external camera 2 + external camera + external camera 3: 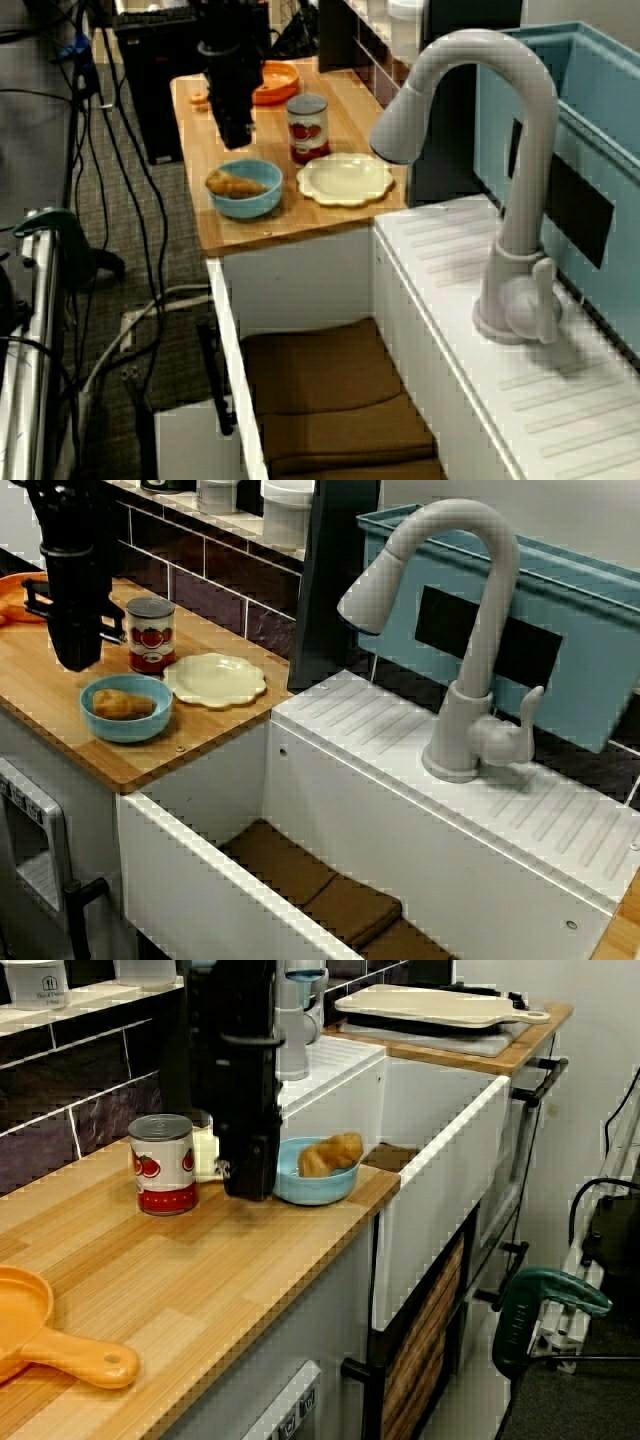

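Toy kitchen: wooden counter (40, 705) against dark tiles (215, 600), white sink (330, 790) and tap (480, 630) alongside, blue crate (590, 680) behind. At the counter's far end, an orange pan (25, 1320).

Black gripper (75, 658) hanging straight down, tip low over the wood, seemingly just clear of it. Fingers merged into one dark block in all three views, so no telling whether spread or closed. Nothing visibly held.

Two things nearest the tip. Can (150, 635) just beside it, toward the tiled wall. Bowl (125, 730) just beside it the other way, toward the sink. Seen along the counter, gripper squarely between the two, overlapping the bowl's near rim in that picture. Contact with either not certain, though a sliver of gap to the can in the view across the sink. From above, bowl straight below the tip in the picture, can off to the right.

Can upright, long axis vertical, silver top, red label with tomatoes on a white band. Bowl light blue, round, shallow, holding one golden-brown piece of bread (122, 705) propped with one end on the rim. Cream scalloped plate (215, 680) just beside the bowl on the wall side, sinkward of the can, near the counter's end.
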Motion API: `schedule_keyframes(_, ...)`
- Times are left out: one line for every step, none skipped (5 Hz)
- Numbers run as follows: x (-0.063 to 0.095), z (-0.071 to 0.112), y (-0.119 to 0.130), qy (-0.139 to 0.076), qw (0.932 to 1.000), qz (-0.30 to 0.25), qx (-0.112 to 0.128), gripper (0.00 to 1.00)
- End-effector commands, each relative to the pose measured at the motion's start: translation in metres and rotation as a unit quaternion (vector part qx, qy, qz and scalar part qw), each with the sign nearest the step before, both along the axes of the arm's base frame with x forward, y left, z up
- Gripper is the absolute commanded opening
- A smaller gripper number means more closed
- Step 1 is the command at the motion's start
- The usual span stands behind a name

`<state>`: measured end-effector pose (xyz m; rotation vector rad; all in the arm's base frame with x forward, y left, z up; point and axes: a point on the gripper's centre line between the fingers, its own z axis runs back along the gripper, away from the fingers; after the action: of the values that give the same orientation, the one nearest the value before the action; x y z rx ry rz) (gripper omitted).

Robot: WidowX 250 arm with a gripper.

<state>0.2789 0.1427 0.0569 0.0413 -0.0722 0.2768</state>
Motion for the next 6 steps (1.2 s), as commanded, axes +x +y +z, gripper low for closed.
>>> schedule_keyframes(0.002, 0.025, 0.016, -0.029, 0.9993, -0.001, 0.022, 0.0)
schedule_keyframes(-0.002, 0.013, 0.012, -0.026, 0.9991, -0.004, 0.033, 0.0)
schedule_keyframes(-0.003, 0.012, 0.008, -0.025, 0.9991, -0.005, 0.034, 0.0)
schedule_keyframes(-0.004, 0.01, 0.007, -0.024, 0.9991, -0.007, 0.035, 0.0)
schedule_keyframes(-0.005, 0.004, 0.005, -0.022, 0.9989, -0.01, 0.041, 0.0)
schedule_keyframes(-0.007, 0.0, 0.001, -0.022, 0.9988, -0.012, 0.042, 0.0)
